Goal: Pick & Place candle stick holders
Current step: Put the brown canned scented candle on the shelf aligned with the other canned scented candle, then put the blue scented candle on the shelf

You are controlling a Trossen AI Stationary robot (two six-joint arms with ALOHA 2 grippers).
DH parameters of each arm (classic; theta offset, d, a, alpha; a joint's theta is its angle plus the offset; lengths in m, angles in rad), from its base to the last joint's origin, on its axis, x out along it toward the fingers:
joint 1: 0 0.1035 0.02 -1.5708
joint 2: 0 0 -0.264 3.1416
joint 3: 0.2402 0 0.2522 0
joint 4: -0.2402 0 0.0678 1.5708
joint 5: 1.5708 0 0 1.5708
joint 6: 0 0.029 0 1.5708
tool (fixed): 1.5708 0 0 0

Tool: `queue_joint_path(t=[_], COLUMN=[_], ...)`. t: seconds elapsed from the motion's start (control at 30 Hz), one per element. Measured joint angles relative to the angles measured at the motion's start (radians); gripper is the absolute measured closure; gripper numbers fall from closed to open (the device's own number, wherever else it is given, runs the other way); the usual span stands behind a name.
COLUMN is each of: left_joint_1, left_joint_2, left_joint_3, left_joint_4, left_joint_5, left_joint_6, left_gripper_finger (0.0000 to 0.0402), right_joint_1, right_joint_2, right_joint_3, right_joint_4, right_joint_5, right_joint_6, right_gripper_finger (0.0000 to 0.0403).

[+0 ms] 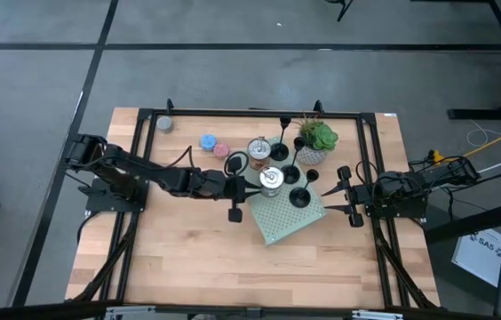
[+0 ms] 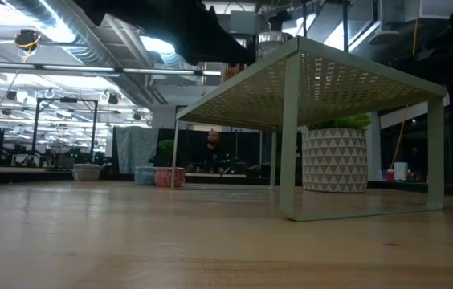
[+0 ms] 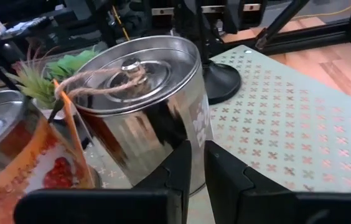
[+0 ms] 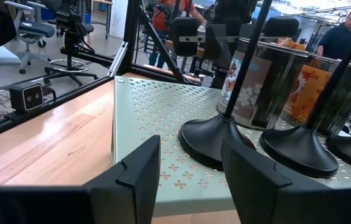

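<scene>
**Candle stick holders: grip low on the stem, watch for tipping**

We count three candle stick holders (image 1: 299,196) standing upright on the pale green perforated riser shelf (image 1: 277,227), mid-desk (image 1: 188,267), clustered toward its far right part. One more sits at (image 1: 291,174) and the far one at (image 1: 279,149), just beside the potted plant (image 1: 314,140). Two silver tins (image 1: 270,179) stand on the shelf's left side, touching or nearly touching the holders' bases.

Handling, as we judge it: matte black, likely metal, stiff, not fragile. Weight sits in the round flat base (image 4: 216,142); the stem (image 4: 241,59) is thin and tall, so the piece is top-light but tips easily if nudged sideways. The matte finish should give decent friction. The best hold is on the stem just above the base, jaws square to it; a high grip would let the base swing. The base itself is too flat and wide to pinch.

Right gripper (image 4: 191,168) is at the shelf's right edge, fingers apart, lined up on the nearest holder, nothing held. Left gripper (image 3: 197,165) is at the shelf's left side, fingers together with only a sliver between them, right up against a silver tin (image 3: 141,99), holding nothing.

Risk: the neighbouring bases are close, so a lift should go straight up.
</scene>
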Motion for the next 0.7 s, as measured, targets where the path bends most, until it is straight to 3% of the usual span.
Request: queue_joint_path(t=[0.37, 0.7], left_joint_1=[-0.022, -0.071], left_joint_2=[-0.033, -0.224], left_joint_3=[0.0, 0.0], left_joint_4=[-0.032, -0.309], left_joint_5=[-0.006, -0.012], left_joint_6=[0.043, 0.019], left_gripper_finger=[0.0363, 0.0379], right_joint_1=[0.0, 0.0], right_joint_2=[0.0, 0.0], right_joint_3=[0.0, 0.0], right_joint_4=[0.0, 0.0], right_joint_5=[0.0, 0.0], right_joint_6=[0.0, 0.0], right_gripper_finger=[0.0231, 0.0231])
